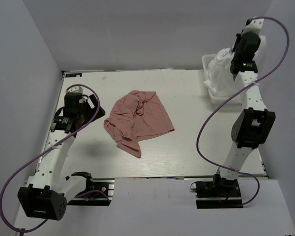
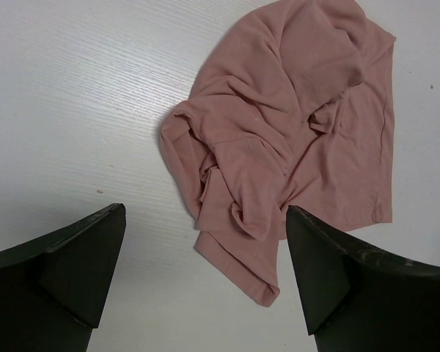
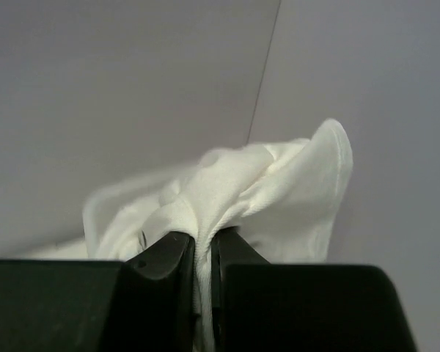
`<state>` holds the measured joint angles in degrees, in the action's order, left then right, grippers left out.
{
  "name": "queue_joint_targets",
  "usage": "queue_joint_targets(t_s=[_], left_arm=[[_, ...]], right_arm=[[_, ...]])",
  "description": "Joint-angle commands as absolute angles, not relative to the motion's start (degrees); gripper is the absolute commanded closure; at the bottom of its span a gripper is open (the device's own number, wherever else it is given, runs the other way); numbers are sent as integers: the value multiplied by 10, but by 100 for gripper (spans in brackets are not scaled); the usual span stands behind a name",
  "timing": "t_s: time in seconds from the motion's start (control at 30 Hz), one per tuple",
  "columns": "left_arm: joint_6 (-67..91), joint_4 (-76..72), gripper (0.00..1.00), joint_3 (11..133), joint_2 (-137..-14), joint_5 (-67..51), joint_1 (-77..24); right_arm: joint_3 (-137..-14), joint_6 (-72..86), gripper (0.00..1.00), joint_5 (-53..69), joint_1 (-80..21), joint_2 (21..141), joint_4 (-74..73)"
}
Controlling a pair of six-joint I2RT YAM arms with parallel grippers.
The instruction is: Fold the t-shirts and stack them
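Nothing folded yet: your right gripper (image 3: 203, 248) pinches a white t-shirt (image 3: 279, 183) up above the basket (image 1: 217, 100) (far right), while your left gripper (image 2: 205, 220) gapes wide beside the crumpled pink t-shirt (image 1: 137, 120).

Pink t-shirt (image 1: 140, 118) matt cloth, white t-shirt (image 3: 279, 183) cloth, table (image 1: 187, 152) wood-grained

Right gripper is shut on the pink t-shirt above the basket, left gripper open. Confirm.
Wrong colour: the right wrist view shows the right gripper shut on a white t-shirt. The pink t-shirt lies on the table. It is above the basket, and the left gripper is open.
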<state>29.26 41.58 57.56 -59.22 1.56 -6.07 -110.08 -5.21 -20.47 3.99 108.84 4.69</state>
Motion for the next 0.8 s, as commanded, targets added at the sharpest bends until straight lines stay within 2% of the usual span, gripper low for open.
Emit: queue_joint_targets(t_s=[0.0, 0.1, 0.27, 0.33, 0.37, 0.4, 0.43, 0.53, 0.67, 0.77], left_arm=[[296, 417, 0, 574, -588, 24, -57], [296, 422, 0, 574, -588, 30, -57], [301, 427, 0, 574, -588, 19, -57], [301, 427, 0, 569, -588, 8, -57], [301, 427, 0, 563, -594, -3, -57], [307, 420, 0, 555, -594, -3, -62], [307, 420, 0, 555, -601, -15, -68], [292, 403, 0, 543, -637, -68, -68], [286, 360, 0, 528, -687, -148, -83], [280, 353, 0, 542, -725, -135, -108]], right_arm=[[-994, 27, 100, -197, 42, 1081, 67], [-950, 76, 100, -244, 44, 1116, 47], [-1022, 107, 100, -273, 45, 1205, -128], [-1053, 99, 85, -265, 42, 1198, -153], [-1055, 88, 62, -256, 42, 1189, -158], [-1057, 84, 31, -251, 41, 1177, -163], [-1058, 81, 10, -244, 39, 1137, -167], [-1052, 78, 10, -210, 27, 1064, -193], [-975, 81, 10, -150, -23, 974, -227], [-900, 99, 10, -127, -82, 938, -240]])
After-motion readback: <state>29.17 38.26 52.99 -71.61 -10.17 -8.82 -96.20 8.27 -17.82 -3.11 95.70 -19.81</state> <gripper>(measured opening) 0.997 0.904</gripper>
